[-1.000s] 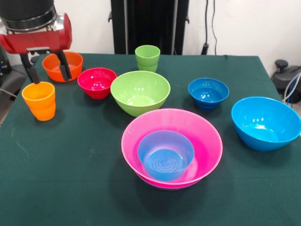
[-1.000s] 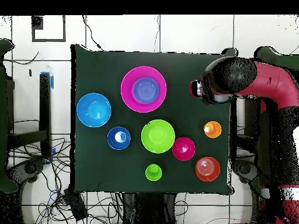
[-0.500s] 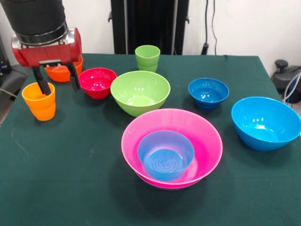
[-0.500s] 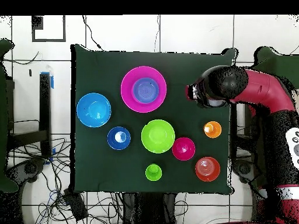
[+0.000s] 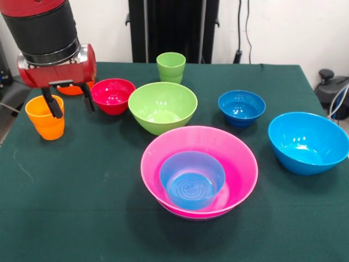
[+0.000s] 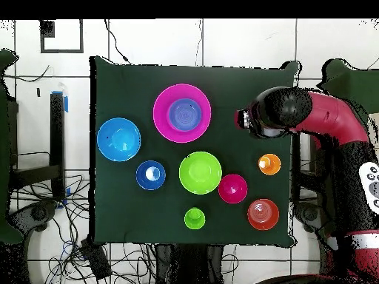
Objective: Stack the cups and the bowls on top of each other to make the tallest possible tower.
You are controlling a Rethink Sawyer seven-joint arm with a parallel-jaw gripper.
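My gripper (image 5: 70,105) is open and empty and hangs well above the table between the orange cup (image 5: 45,121) and the red bowl (image 5: 113,96). Its left finger stands in front of the cup's rim. The orange bowl (image 5: 70,90) is mostly hidden behind the gripper. The light green cup (image 5: 170,66) stands at the back. The pink bowl (image 5: 240,164) sits in front with the light-blue small bowl (image 5: 192,188) inside it; no purple bowl shows. In the overhead view the arm's head (image 6: 268,122) is beside the orange cup (image 6: 269,163), on its pink-bowl (image 6: 164,118) side.
The lime green bowl (image 5: 162,106) sits mid-table, the dark-blue bowl (image 5: 241,107) to its right, and the sky-blue bowl (image 5: 308,142) near the right edge. The orange cup stands close to the table's left edge. The pedestal is behind the table.
In the front view the gripper has moved right and down, from over the orange bowl and cup to between the cup and the red bowl. It stayed open. The bowls and cups have not moved.
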